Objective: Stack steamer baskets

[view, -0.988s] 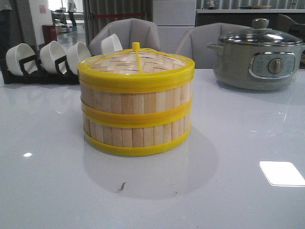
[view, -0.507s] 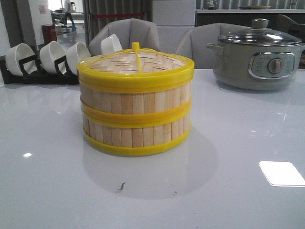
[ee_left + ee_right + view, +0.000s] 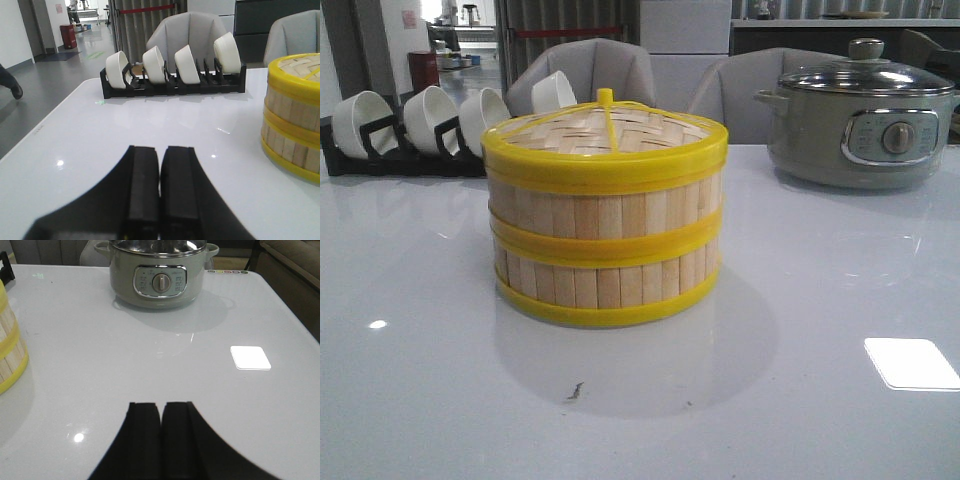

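Observation:
Two steamer baskets stand stacked in the middle of the white table, the upper basket on the lower basket. The flat woven lid with its yellow handle sits on top. The stack also shows at the edge of the left wrist view and of the right wrist view. My left gripper is shut and empty, low over the table, apart from the stack. My right gripper is shut and empty, on the stack's other side. Neither gripper shows in the front view.
A grey electric pot with a glass lid stands at the back right, also in the right wrist view. A black rack with white bowls stands at the back left, also in the left wrist view. Grey chairs stand behind the table.

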Tool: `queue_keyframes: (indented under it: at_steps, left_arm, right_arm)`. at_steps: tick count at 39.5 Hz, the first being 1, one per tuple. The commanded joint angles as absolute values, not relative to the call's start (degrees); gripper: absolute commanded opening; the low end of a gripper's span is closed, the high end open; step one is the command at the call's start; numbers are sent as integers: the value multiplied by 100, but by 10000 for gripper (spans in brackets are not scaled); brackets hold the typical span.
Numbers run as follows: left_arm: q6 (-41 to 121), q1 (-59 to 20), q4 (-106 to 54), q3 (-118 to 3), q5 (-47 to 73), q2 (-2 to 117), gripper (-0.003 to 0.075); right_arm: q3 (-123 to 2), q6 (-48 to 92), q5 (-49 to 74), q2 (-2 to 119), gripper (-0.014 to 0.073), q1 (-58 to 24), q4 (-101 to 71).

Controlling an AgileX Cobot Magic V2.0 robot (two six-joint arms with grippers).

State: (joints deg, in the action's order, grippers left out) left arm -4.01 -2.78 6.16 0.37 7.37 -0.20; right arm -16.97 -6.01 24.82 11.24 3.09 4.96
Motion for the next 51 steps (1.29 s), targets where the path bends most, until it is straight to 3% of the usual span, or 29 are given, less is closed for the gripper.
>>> queue_keyframes:
  at_steps: [1,37,51]
  left_arm:
    - [-409,-277,620,41,207,-98,85]
    - [-409,-277,620,41,207,-98,85]
    - [-409,-277,620,41,207,-98,85]
  right_arm:
    - [-1870,-555,2010,1183,67,344,521]
    - [-1870,-548,2002,1183,67,344,521]
    - [-1580,-692,1165,661,67,348,265]
